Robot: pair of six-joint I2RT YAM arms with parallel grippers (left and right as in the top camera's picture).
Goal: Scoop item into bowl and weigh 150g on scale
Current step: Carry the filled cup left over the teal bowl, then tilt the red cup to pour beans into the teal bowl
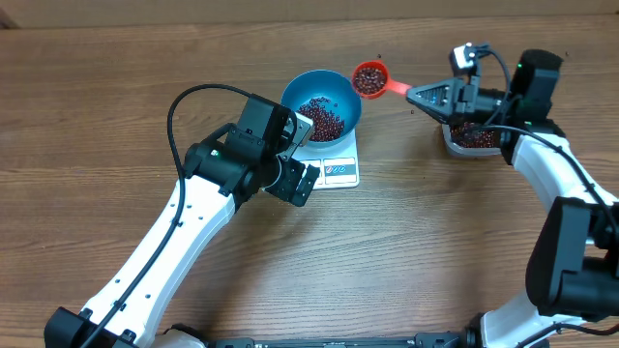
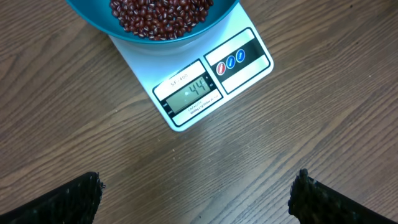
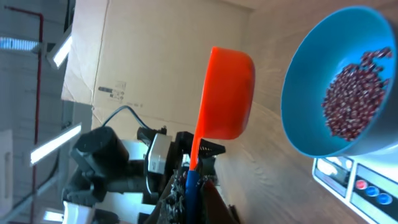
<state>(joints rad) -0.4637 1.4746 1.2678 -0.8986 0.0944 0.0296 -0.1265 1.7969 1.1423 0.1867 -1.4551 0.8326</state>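
The right gripper point(image 1: 416, 95) is clenched on the handle of the red scoop point(image 1: 369, 78), holding its loaded cup level just beside the rim of the blue bowl point(image 1: 334, 85), likely ready to tip. The bowl sits on the white scale point(image 1: 340, 170) toward the far edge of the table point(image 1: 435, 251), with dried beans point(image 1: 324, 118) pooled inside. The left gripper point(image 2: 196, 185) hangs released over the table, apparently so its camera faces the display point(image 2: 194, 92), which reads 44, well short.

The tabletop point(image 1: 406, 242) is lit evenly from above; only soft shadows are cast beneath the arms point(image 1: 174, 232). The fingers point(image 2: 68, 202) of the left pincer point(image 2: 196, 208) are rendered dark and sharp. Beyond the right pincer point(image 3: 186, 196) and scoop point(image 3: 227, 93), lamps point(image 3: 59, 53) are blown out.
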